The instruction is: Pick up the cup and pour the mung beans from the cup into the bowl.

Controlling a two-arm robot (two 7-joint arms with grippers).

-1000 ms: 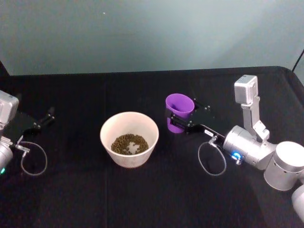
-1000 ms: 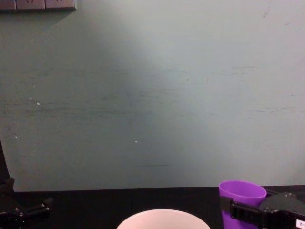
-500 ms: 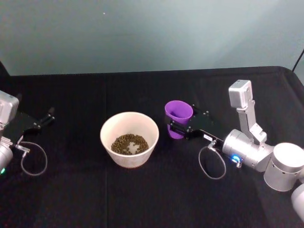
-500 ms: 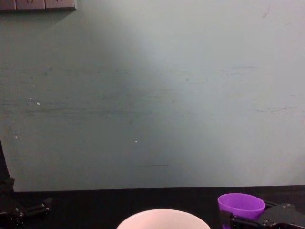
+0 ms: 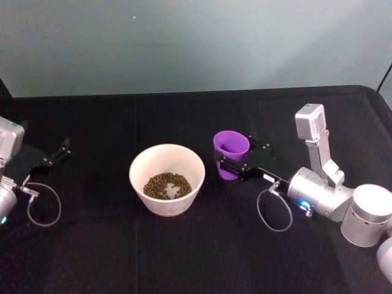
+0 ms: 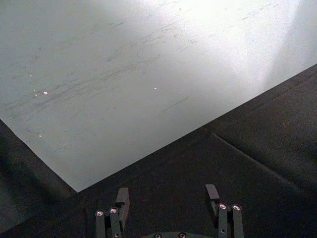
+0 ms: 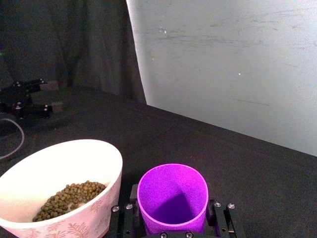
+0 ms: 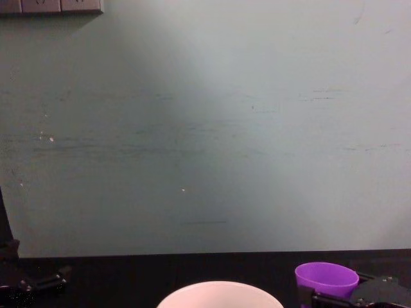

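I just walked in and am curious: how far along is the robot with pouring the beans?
Nearly finished. The mung beans already lie in the bowl, and the cup looks empty. The right gripper holds the cup upright beside the bowl. Left: release it. The left gripper sits idle, open.

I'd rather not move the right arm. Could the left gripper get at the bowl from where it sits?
Probably yes: bare black tablecloth lies between the open left gripper and the bowl.

Between the right gripper's (image 7: 173,225) matt black jaws you see a smooth, opaque purple plastic cup (image 7: 173,199); just beside it, a glossy pale bowl (image 7: 74,163) on matt black cloth (image 5: 184,245).
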